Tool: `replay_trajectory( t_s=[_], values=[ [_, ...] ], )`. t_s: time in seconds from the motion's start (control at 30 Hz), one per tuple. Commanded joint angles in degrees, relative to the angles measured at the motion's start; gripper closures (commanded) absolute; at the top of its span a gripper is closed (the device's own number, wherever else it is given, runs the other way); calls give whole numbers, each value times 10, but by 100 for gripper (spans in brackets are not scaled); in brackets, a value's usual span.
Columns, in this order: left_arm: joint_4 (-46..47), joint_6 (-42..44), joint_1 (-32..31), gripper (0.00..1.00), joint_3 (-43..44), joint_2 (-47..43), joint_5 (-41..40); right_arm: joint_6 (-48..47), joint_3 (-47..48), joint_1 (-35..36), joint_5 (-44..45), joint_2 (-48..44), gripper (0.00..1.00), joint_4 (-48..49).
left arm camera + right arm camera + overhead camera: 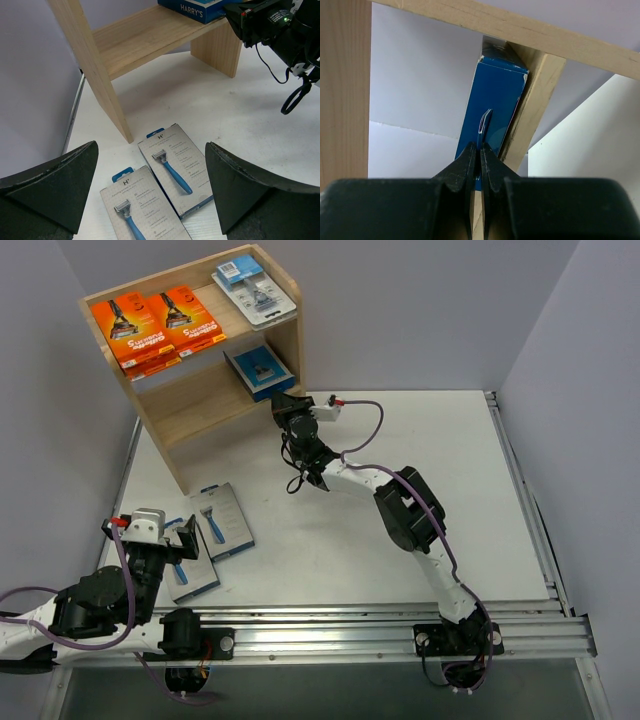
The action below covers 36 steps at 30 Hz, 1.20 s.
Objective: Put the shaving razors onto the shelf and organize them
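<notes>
The left gripper [151,146] hangs spread wide over two grey-and-blue packs [222,520] lying flat on the table [500,460] near the shelf [200,405]. They look light, stiff and thin, best nipped across a long edge. Orange packs [160,328] and a blister pack [255,290] sit on top; the right gripper [290,405], pressed together, pinches a thin tab of the blue box [260,370] on the lower tier
</notes>
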Motion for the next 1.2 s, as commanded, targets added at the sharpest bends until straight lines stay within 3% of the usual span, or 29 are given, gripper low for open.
replay_trajectory(
  t_s=[0.0,0.87,0.97,1.0,1.1,1.17],
  values=[
    [0,-1,2,3,12,5,1,-12,32,0,25,1,100,16],
    [0,0,2,3,12,8,0,9,16,-15,-1,-1,100,26],
    [0,0,2,3,13,9,1,16,19,-16,-4,-2,93,19],
    [0,0,2,3,13,9,1,17,20,-16,-5,-1,84,16],
    [-1,0,2,4,13,8,0,19,24,-16,-9,0,73,9],
    [-1,-1,2,5,14,6,0,22,23,-16,-9,-1,72,8]
  ],
)
